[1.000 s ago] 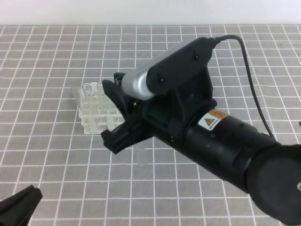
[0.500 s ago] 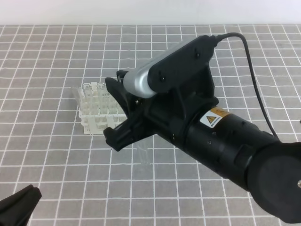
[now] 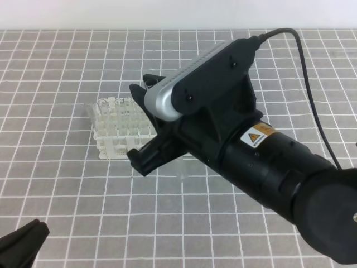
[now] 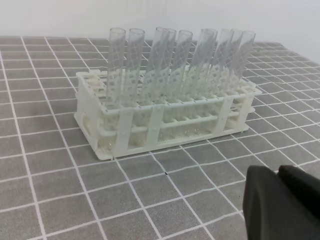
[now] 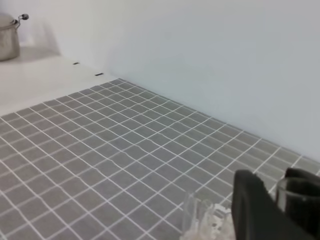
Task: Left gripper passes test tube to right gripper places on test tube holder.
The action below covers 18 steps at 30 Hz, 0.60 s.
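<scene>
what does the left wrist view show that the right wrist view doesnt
Only the left wrist view shows the whole test tube holder side on, a row of clear tubes upright in it, with the left gripper at the lower right corner.

Only the right wrist view shows the right gripper with the test tube between its black jaws, a white wall, and a metal pot on a white surface at far left.

Both show the grey gridded mat and clear tubes in the rack.

Right gripper (image 3: 146, 124) raised mid-table, jaws angled down-left, seemingly clamped on something clear, left gripper (image 3: 22, 243) low at near-left corner, jaws closed
</scene>
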{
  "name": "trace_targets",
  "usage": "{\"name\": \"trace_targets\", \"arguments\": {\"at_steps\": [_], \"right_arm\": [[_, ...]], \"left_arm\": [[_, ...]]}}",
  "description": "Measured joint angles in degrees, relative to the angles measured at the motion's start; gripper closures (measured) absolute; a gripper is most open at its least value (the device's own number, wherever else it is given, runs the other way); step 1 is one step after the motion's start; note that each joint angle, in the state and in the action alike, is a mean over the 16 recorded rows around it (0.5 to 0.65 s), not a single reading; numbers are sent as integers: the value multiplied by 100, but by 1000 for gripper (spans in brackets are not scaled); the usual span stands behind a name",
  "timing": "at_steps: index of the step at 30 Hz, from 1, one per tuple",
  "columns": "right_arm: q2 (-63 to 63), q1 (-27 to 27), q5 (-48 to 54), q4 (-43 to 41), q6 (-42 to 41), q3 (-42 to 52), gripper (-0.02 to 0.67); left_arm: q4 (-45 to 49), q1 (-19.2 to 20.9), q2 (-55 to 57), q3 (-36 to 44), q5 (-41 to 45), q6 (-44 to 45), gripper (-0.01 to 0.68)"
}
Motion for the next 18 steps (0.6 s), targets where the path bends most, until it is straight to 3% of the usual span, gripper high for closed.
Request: {"name": "trace_targets", "arguments": {"at_steps": [6, 18], "right_arm": [[-10, -477, 39, -863, 810, 109, 563], [335, -2201, -998, -5272, 5483, 649, 563]], "left_arm": [[-3, -2, -5, -9, -12, -5, 656], [-2, -1, -3, -5, 5, 2, 656]]}}
